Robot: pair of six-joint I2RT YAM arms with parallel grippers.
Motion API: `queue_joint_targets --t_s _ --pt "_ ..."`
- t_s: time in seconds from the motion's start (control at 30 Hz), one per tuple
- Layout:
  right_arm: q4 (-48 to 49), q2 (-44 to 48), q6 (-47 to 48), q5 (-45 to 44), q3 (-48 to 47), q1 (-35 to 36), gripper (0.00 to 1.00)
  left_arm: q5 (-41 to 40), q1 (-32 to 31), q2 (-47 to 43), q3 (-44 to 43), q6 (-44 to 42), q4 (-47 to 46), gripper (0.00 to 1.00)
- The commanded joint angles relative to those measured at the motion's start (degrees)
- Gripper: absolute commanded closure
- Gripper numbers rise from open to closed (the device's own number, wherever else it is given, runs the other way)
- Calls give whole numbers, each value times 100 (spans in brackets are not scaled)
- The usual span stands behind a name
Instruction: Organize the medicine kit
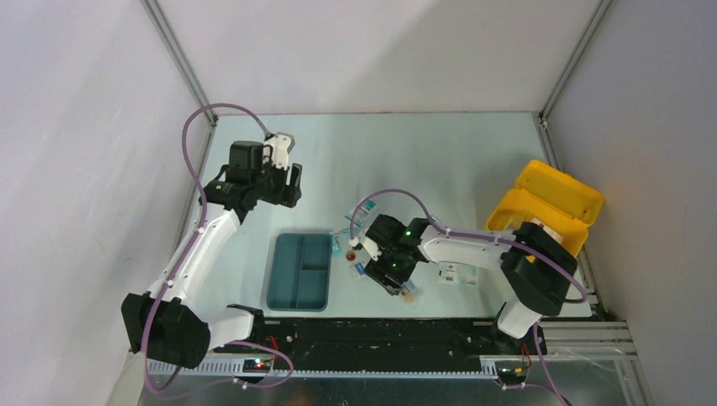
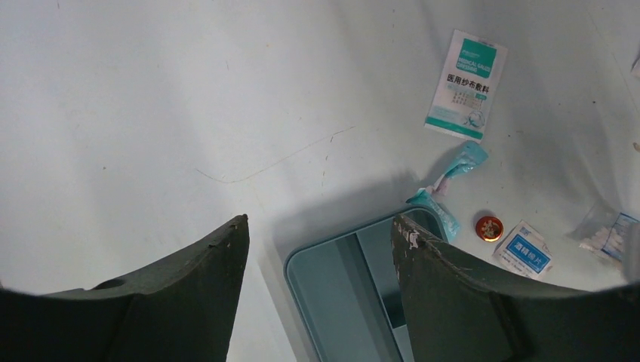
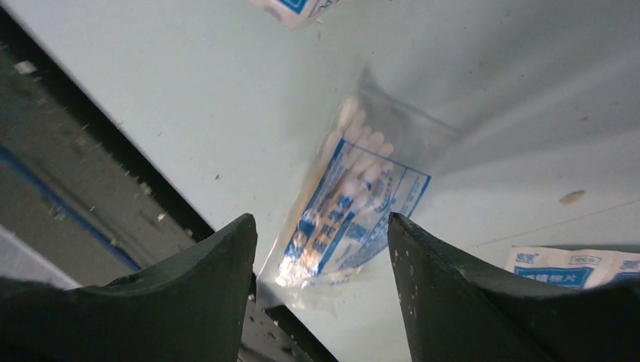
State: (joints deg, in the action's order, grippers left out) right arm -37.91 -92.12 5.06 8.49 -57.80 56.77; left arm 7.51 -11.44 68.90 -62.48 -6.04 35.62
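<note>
Top external view puts the medicine kit [image 1: 548, 205] at the right edge of the frame, a yellow case with its lid thrown back, standing on the pale surface [image 1: 423, 152]. The right arm [image 1: 473, 245] crosses in front of it, so the inside cannot be read. Well apart from it, in the lower middle, the teal tray [image 1: 299, 271] lies flat, and none of its compartments shows anything inside.

The supplies are loose on the surface between tray and case. The left wrist view shows:
- a gauze packet [image 2: 465, 85] at upper right
- a teal-wrapped item [image 2: 455, 175] just beside the tray corner
- a small red tin [image 2: 489, 228]
- a white-and-blue packet [image 2: 524, 253] at lower right

The right jaws are spread on either side of a bag of cotton swabs [image 3: 353, 213], which lies flat near the surface's front edge. No contact with the bag is visible. The left arm [image 1: 207, 245] is raised toward the upper left of the top view. The left jaws are also spread, with nothing between them but the tray corner far below.

Judged from this, the job is at an early stage. Nothing visible has been sorted into the tray, the tray is outside the case, and the lid is up. The swab bag looks like the first candidate for a pick, and every other packet is left to do.
</note>
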Motion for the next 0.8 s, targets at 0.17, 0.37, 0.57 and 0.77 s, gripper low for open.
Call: queue_joint_targets --t_s 0.17,0.37,0.57,0.77 --pt "27 -903 -651 -815 -399 361 36 127 141 -254 40 -43 -54 26" --pt "-103 -852 -531 -1445 -544 359 46 207 151 -171 -21 -12 -47 26" --pt "-155 -422 -148 -1758 -501 66 67 303 150 -35 -78 49 -51 26" --pt "-165 210 147 -1959 -501 -377 71 414 152 98 -170 102 -46 26"
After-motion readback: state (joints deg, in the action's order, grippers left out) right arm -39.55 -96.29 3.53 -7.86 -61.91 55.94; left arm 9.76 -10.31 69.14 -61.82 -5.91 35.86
